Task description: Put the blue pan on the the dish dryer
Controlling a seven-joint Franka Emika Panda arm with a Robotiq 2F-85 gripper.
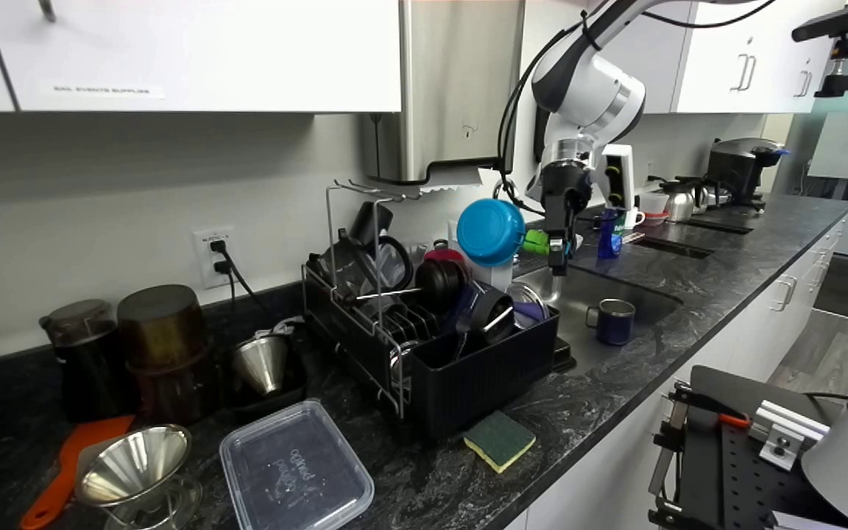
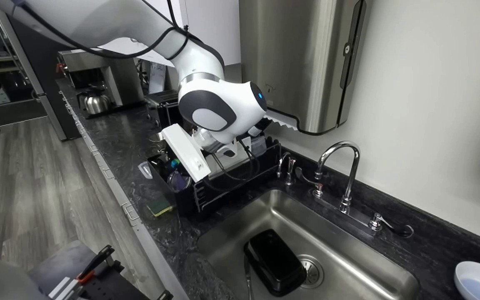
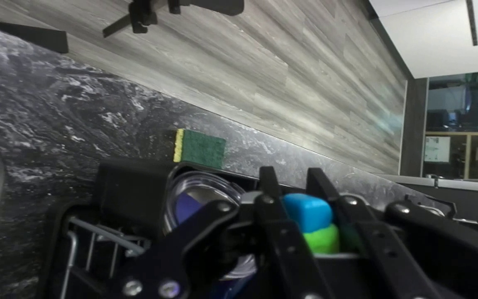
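Blue pan [image 1: 490, 232] off the desk [image 1: 601, 390], held up in the air; in an exterior view it shows over the far, sink-side part of the dish dryer [image 1: 361, 346], tipped on edge, round face toward that camera. Whether it touches anything below: cannot tell. Tool [image 1: 558, 258] narrowed onto the pan's handle [image 3: 307, 212]; wrist view has the handle's blue-and-green end between the 2 fingers [image 3: 269, 182]. Dish dryer well loaded, mostly dark cookware [image 1: 440, 285]. Clear-topped cup [image 3: 197, 187] in its black bin [image 3: 135, 182], purple showing through. Green-and-yellow sponge [image 1: 499, 440] flat on the desk just beside the bin, in sight from all 3 views. Lidded clear container [image 1: 297, 467] on the desk near the dish dryer, handwriting on top; metal cone [image 1: 135, 467] near the container, 1 orange utensil [image 1: 71, 460] beside the cone. Sink [image 2: 348, 254] beside the dish dryer; black rectangular dish [image 2: 275, 262] lies in it next to the drain [image 2: 311, 271].
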